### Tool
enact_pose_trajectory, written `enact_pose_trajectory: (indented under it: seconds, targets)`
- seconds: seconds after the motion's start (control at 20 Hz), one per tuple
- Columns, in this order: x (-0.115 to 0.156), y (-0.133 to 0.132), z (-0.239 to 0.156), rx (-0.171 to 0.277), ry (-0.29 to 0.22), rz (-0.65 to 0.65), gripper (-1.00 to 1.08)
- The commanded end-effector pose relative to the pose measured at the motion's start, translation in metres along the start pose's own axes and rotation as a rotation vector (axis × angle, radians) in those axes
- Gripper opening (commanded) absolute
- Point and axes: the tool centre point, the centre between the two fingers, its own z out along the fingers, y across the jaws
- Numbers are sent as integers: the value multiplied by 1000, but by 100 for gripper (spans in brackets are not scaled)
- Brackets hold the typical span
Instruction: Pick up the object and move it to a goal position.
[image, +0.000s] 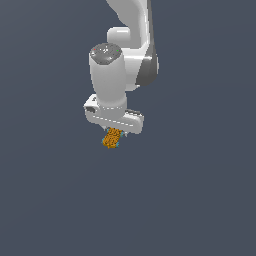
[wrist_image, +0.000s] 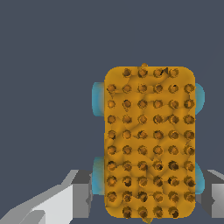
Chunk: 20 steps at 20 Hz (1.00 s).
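Observation:
The object (image: 111, 139) is a small orange oblong block with a studded face and teal-blue edges. It sits right under the white gripper (image: 116, 134) in the exterior view and sticks out a little past the fingertips. In the wrist view the object (wrist_image: 148, 131) fills the middle of the picture. The gripper (wrist_image: 148, 197) stands around one end of it, with a grey finger (wrist_image: 81, 197) against the teal edge on one side and the other finger (wrist_image: 216, 197) against the opposite edge. Both fingers press on the block, so the gripper is shut on it.
The white arm (image: 130, 45) rises behind the gripper toward the exterior view's upper edge. Around it there is only an even dark grey-blue ground (image: 200, 200) with no edges or other objects in view.

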Motion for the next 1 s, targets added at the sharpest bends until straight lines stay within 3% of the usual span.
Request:
enact_pose_trajectory:
  seconds: [0.0, 0.5, 0.95]
  targets:
    - [8, -5, -25, 0, 0, 0, -100]
    - [39, -25, -108, 0, 0, 0, -100]
    - [56, -35, -151, 1, 0, -1, -100]
